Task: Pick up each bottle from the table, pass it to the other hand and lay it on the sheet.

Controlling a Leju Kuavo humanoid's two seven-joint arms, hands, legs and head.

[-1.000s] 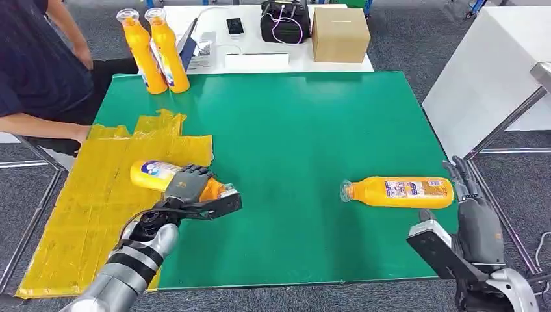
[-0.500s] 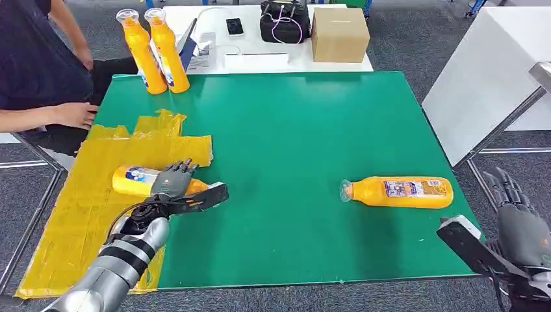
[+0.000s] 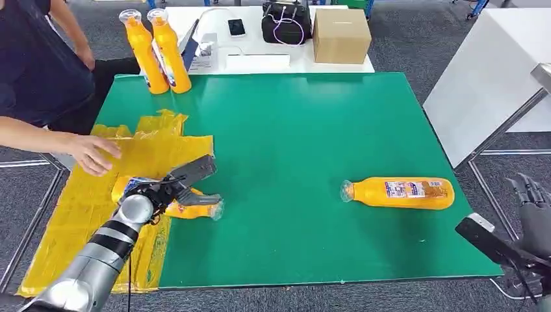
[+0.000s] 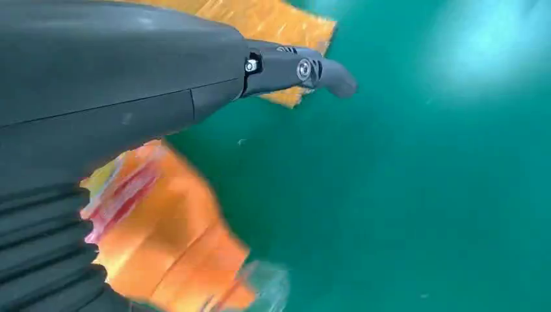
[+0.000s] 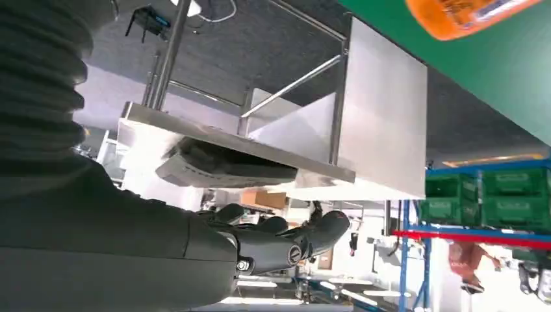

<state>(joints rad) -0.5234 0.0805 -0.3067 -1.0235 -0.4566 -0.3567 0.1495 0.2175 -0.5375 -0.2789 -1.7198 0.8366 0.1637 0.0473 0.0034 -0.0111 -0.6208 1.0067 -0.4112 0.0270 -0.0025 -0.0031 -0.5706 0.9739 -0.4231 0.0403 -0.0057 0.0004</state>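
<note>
I read this as the tail of the laying-down step for one bottle. The near bottle (image 3: 185,207) lies on its side across the edge of the yellow sheet (image 3: 84,221), body on the sheet and neck end poking out over the green worktop (image 3: 312,117). My left robot hand (image 3: 170,188) sits right over the bottle's label end; it is open and has let go of the bottle, the left wrist view showing just a straight grey thumb (image 4: 299,68) above orange plastic. My right robot hand (image 3: 534,211) hangs off the worktop's right edge, fingers spread and holding nothing. The second bottle (image 3: 397,192) lies flat on the green near that side, well apart from the sheet, cap end pointing left. Two more upright bottles (image 3: 156,49) stand at the far left corner. A person's hand (image 3: 94,154) reaches in over the sheet just beside my left arm, which I'd mind when lifting away. Next, I judge, I need the left robot hand raised further, then the right one brought in over the lying bottle, gripping its body across the width before handing it leftward.
</note>
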